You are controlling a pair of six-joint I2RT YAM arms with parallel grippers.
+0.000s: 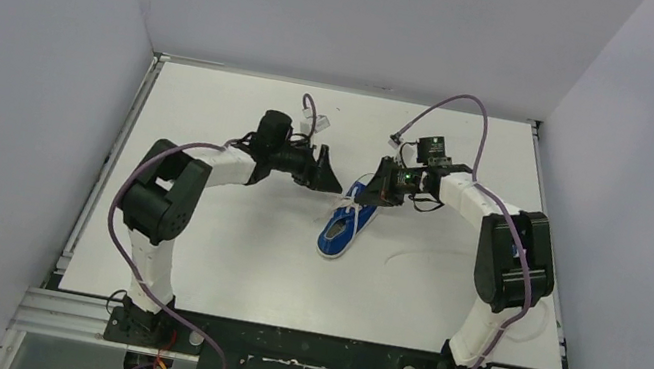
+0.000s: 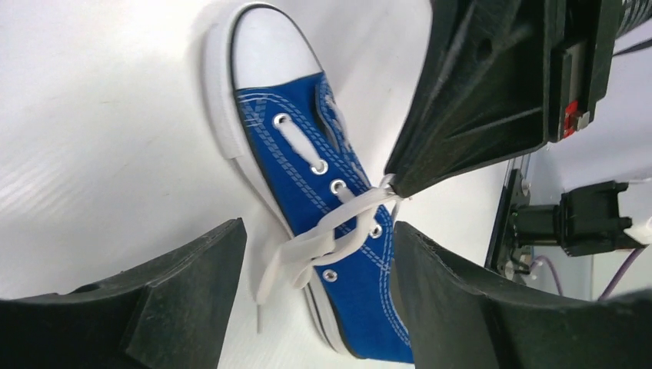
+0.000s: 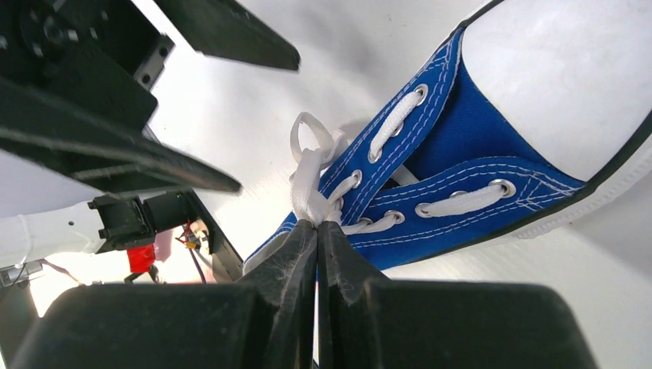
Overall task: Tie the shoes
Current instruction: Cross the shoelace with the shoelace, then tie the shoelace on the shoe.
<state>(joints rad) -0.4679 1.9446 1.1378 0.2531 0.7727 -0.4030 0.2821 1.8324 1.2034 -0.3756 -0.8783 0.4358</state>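
One shoe [image 1: 343, 228], a blue canvas sneaker with a white toe cap, lies on the white table between the arms, toe toward the far edge. My right gripper [image 3: 317, 224] is shut on a bunch of its white lace [image 3: 307, 173] just above the eyelets and holds it taut. In the left wrist view the shoe [image 2: 307, 154] lies below my left gripper [image 2: 315, 231], which stands open. The lace loops [image 2: 323, 234] pass between its fingers without touching them. In the top view the left gripper [image 1: 329, 177] and right gripper [image 1: 378, 189] nearly meet over the shoe's toe end.
Grey walls close in the table [image 1: 219, 257] on the left, right and back. Purple cables [image 1: 463, 107] arc above both arms. The arm bases sit on a metal rail [image 1: 303, 353] at the near edge.
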